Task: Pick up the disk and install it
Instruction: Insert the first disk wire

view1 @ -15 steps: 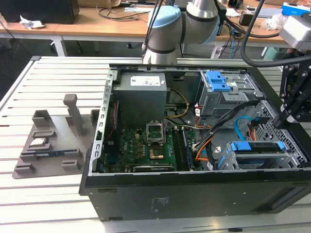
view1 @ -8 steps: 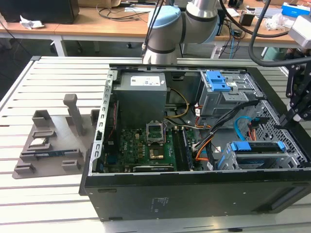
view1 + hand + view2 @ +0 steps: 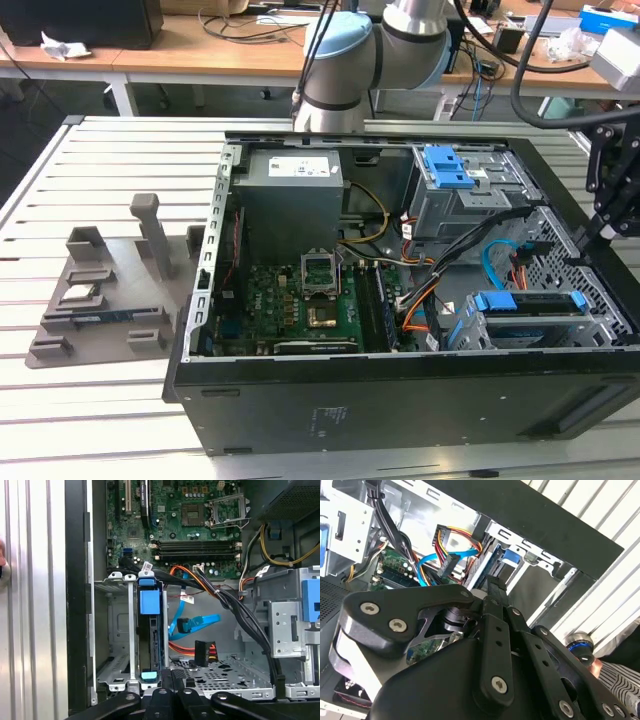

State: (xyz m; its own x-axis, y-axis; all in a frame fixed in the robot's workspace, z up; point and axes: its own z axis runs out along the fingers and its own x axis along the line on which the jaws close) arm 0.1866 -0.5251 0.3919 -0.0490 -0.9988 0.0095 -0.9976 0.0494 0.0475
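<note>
Open black PC tower case [image 3: 400,400] lying on its side on a slatted metal table [image 3: 100,160], motherboard [image 3: 290,305] exposed. UR arm [image 3: 350,60] comes over the case's far side; black gripper [image 3: 612,205] hangs over the case edge on the exterior view's right, above the drive bays. Grey drive cage [image 3: 127,630] at the case's near corner. The disk [image 3: 150,630] stands on edge in a cage slot, blue bracket tab [image 3: 150,602] at its end, seated between the rails. Gripper linkages sit just beside the slot end, not touching the disk; finger state cannot tell. Loose blue SATA cable [image 3: 195,625] beside the cage
</note>
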